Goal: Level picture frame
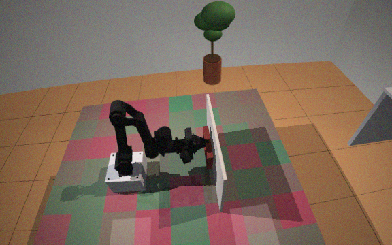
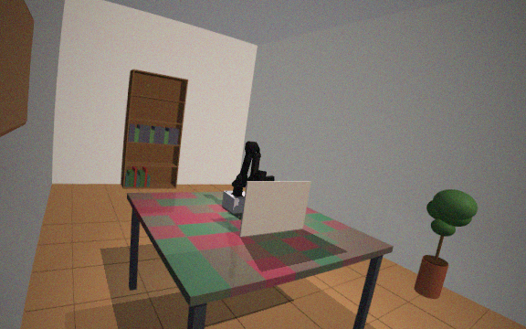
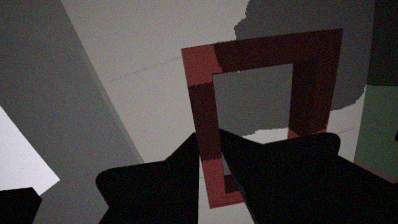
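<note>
The red picture frame (image 1: pixel 209 162) (image 3: pixel 280 50) is in front of the upright pale panel (image 1: pixel 219 177) (image 2: pixel 277 207) (image 3: pixel 130 65). In the wrist view its top bar rises toward the right, less steeply than the thin lines on the panel, so it looks tilted against them. My gripper (image 1: pixel 208 141) (image 3: pixel 206 134) is shut on the frame's side bar, the left one in the wrist view. The fingers cover part of that bar and the lower part of the frame. The screw and the notched strip are hidden. In the exterior view the panel hides the frame and the fingers.
The arm's white base block (image 1: pixel 126 185) (image 2: pixel 233 201) stands on the patchwork-coloured table (image 1: pixel 80 218) (image 2: pixel 204 279), on the frame's side of the panel. A potted plant (image 1: pixel 212 69) (image 2: pixel 432 276) and a bookshelf (image 2: pixel 153 155) stand away from the table.
</note>
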You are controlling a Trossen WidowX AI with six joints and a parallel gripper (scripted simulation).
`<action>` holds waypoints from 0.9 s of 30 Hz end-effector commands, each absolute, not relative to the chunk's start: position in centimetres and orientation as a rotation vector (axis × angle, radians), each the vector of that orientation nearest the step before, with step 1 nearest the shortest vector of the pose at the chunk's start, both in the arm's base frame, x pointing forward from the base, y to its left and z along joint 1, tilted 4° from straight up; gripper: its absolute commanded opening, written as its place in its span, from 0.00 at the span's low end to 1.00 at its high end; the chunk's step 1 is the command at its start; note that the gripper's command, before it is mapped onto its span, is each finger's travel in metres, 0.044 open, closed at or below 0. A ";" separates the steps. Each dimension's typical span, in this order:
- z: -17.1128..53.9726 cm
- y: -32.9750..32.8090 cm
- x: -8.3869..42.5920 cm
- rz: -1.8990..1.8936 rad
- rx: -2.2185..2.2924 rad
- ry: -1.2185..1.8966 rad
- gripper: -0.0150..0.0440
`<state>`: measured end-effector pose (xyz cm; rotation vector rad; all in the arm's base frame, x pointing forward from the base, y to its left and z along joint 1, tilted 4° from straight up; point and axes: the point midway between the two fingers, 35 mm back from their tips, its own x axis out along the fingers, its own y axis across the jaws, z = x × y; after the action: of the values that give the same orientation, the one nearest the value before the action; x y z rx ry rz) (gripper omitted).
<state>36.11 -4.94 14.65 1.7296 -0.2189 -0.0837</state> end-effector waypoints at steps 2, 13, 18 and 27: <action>15.1 -5.0 36.1 -0.074 1.731 -0.231 0.25; 15.3 -5.0 36.1 -0.074 1.731 -0.231 0.25; 15.3 -5.0 36.1 -0.073 1.731 -0.231 0.25; 15.4 -5.1 36.1 -0.073 1.731 -0.231 0.25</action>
<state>36.10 -4.96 14.75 1.7297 -0.2117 -0.0892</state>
